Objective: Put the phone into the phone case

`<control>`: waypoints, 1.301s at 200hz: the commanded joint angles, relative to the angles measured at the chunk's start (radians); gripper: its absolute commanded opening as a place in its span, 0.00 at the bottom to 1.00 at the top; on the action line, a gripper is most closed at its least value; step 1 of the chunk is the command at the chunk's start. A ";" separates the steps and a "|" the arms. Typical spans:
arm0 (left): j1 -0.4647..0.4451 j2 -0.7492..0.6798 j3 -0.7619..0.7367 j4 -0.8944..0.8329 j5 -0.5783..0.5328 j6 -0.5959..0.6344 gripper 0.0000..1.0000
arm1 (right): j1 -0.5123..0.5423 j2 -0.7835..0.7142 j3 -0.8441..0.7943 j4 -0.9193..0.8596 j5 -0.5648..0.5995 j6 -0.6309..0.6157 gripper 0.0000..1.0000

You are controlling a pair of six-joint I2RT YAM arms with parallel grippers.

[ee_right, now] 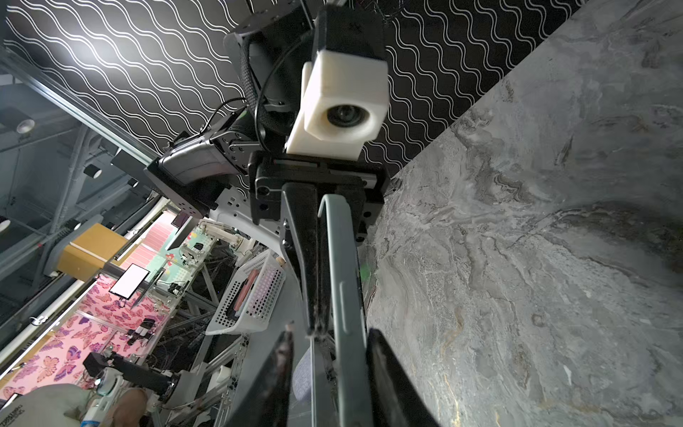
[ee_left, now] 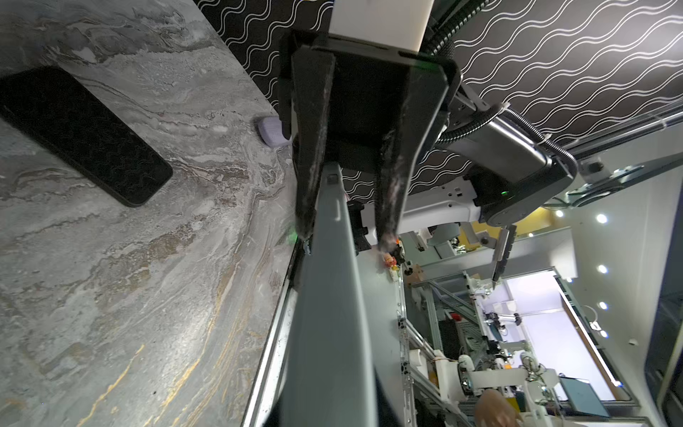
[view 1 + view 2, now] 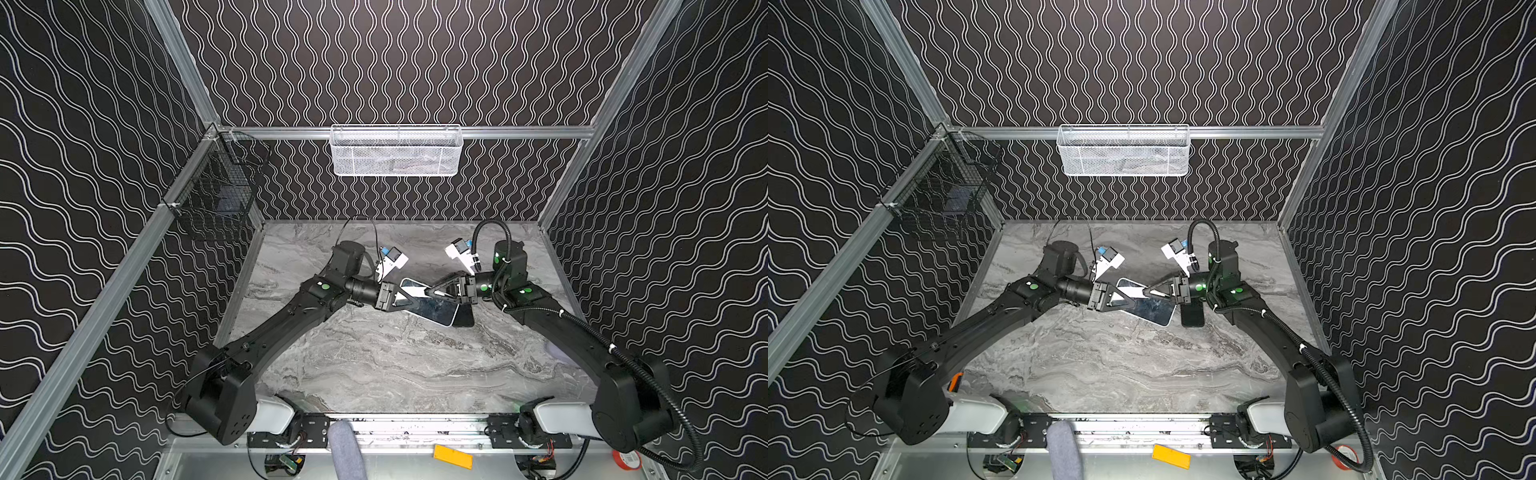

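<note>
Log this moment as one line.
left fingers: shut on raised grey-edged slab | right fingers: straddling it, gap showing | black slab: flat on table

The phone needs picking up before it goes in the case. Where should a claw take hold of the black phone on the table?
Probably across its two long sides near the middle, coming straight down from above. The black phone lies flat on the table, so only its thin sides offer purchase, and the short width suits the jaws.
</note>
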 commanded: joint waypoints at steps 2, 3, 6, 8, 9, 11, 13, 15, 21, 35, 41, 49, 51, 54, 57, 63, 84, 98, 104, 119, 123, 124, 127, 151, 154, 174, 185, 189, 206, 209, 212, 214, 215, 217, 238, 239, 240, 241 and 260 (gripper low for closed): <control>0.000 0.010 0.002 0.133 0.003 -0.051 0.00 | 0.007 0.007 -0.008 0.088 -0.026 0.048 0.25; 0.000 0.011 0.001 0.134 0.003 -0.051 0.00 | 0.008 0.007 -0.009 0.090 -0.026 0.049 0.25; -0.001 0.011 0.002 0.137 0.003 -0.053 0.00 | 0.007 0.007 -0.011 0.096 -0.026 0.052 0.24; -0.001 0.012 0.002 0.137 0.004 -0.053 0.00 | 0.008 0.009 -0.011 0.098 -0.026 0.054 0.24; 0.000 0.013 0.001 0.138 0.005 -0.053 0.00 | 0.008 0.009 -0.011 0.100 -0.027 0.055 0.24; 0.000 0.013 0.001 0.139 0.006 -0.054 0.00 | 0.008 0.009 -0.013 0.102 -0.027 0.058 0.23; -0.001 0.013 0.001 0.141 0.008 -0.055 0.00 | 0.009 0.009 -0.014 0.105 -0.027 0.060 0.22; -0.001 0.012 0.000 0.142 0.008 -0.057 0.00 | 0.009 0.009 -0.015 0.107 -0.028 0.061 0.22; -0.001 0.013 -0.001 0.147 0.008 -0.062 0.00 | 0.009 0.011 -0.016 0.115 -0.028 0.067 0.19; 0.000 0.011 -0.001 0.140 -0.001 -0.061 0.00 | 0.009 0.013 -0.022 0.141 -0.027 0.091 0.16; 0.000 0.011 -0.001 0.136 -0.005 -0.061 0.00 | 0.009 0.014 -0.025 0.156 -0.026 0.104 0.16; 0.000 0.010 0.000 0.133 -0.011 -0.061 0.00 | 0.009 0.019 -0.027 0.178 -0.027 0.126 0.15; 0.000 0.010 -0.001 0.135 -0.012 -0.062 0.00 | 0.009 0.020 -0.029 0.186 -0.028 0.133 0.14; 0.000 0.010 -0.004 0.136 -0.014 -0.064 0.00 | 0.009 0.021 -0.030 0.198 -0.028 0.143 0.14; -0.001 0.010 -0.004 0.138 -0.016 -0.067 0.00 | 0.009 0.022 -0.032 0.208 -0.028 0.154 0.13; 0.000 0.010 -0.006 0.143 -0.019 -0.075 0.00 | 0.009 0.025 -0.039 0.236 -0.028 0.176 0.12; -0.001 0.012 -0.012 0.160 -0.030 -0.094 0.08 | 0.008 0.035 -0.058 0.327 -0.025 0.250 0.10; 0.001 0.010 -0.015 0.161 -0.039 -0.099 0.20 | 0.008 0.043 -0.068 0.372 -0.020 0.292 0.08; 0.000 0.008 -0.015 0.157 -0.046 -0.100 0.28 | 0.007 0.045 -0.070 0.382 -0.015 0.302 0.07; 0.005 -0.004 -0.013 0.139 -0.070 -0.091 0.47 | 0.006 0.048 -0.064 0.350 0.003 0.294 0.04; 0.008 -0.008 -0.014 0.129 -0.078 -0.087 0.51 | 0.006 0.047 -0.061 0.334 0.010 0.287 0.04; 0.009 -0.008 -0.013 0.128 -0.081 -0.087 0.52 | 0.006 0.047 -0.060 0.327 0.012 0.285 0.04; 0.010 -0.013 -0.013 0.123 -0.089 -0.085 0.56 | 0.004 0.048 -0.057 0.310 0.018 0.277 0.03; 0.055 -0.058 -0.031 0.093 -0.178 -0.089 0.80 | -0.006 0.047 -0.038 0.196 0.076 0.238 0.02; 0.061 -0.065 -0.034 0.090 -0.190 -0.092 0.82 | -0.007 0.046 -0.037 0.185 0.088 0.236 0.02; 0.124 -0.128 -0.071 0.068 -0.306 -0.120 0.95 | -0.010 0.036 -0.028 0.069 0.191 0.190 0.01; 0.157 -0.172 -0.090 0.042 -0.384 -0.125 0.96 | -0.010 0.029 -0.028 0.020 0.276 0.178 0.00; 0.166 -0.189 -0.095 0.025 -0.418 -0.125 0.97 | -0.010 0.025 -0.032 0.005 0.314 0.179 0.00; 0.187 -0.263 -0.110 -0.055 -0.593 -0.100 0.98 | -0.003 0.000 -0.065 -0.011 0.499 0.223 0.00; 0.188 -0.275 -0.114 -0.069 -0.623 -0.097 0.98 | 0.001 -0.005 -0.072 -0.012 0.536 0.234 0.00; 0.189 -0.287 -0.117 -0.082 -0.653 -0.094 0.98 | 0.005 -0.008 -0.081 -0.014 0.569 0.242 0.00; 0.189 -0.295 -0.118 -0.091 -0.673 -0.093 0.98 | 0.008 -0.011 -0.085 -0.016 0.591 0.247 0.00; 0.189 -0.299 -0.118 -0.095 -0.683 -0.091 0.98 | 0.011 -0.012 -0.086 -0.016 0.600 0.249 0.00; 0.190 -0.306 -0.119 -0.104 -0.703 -0.091 0.98 | 0.015 -0.013 -0.090 -0.018 0.627 0.254 0.00; 0.190 -0.376 -0.138 -0.162 -0.870 -0.098 0.98 | 0.085 -0.021 -0.127 -0.038 0.891 0.280 0.00; 0.190 -0.379 -0.139 -0.163 -0.875 -0.098 0.98 | 0.085 -0.020 -0.128 -0.040 0.906 0.280 0.00; 0.190 -0.382 -0.140 -0.165 -0.880 -0.098 0.98 | 0.101 -0.019 -0.130 -0.041 0.919 0.282 0.00; 0.191 -0.384 -0.141 -0.166 -0.886 -0.098 0.98 | 0.109 -0.018 -0.130 -0.042 0.931 0.284 0.00; 0.192 -0.419 -0.154 -0.186 -0.957 -0.106 0.99 | 0.201 0.013 -0.160 -0.022 1.145 0.304 0.00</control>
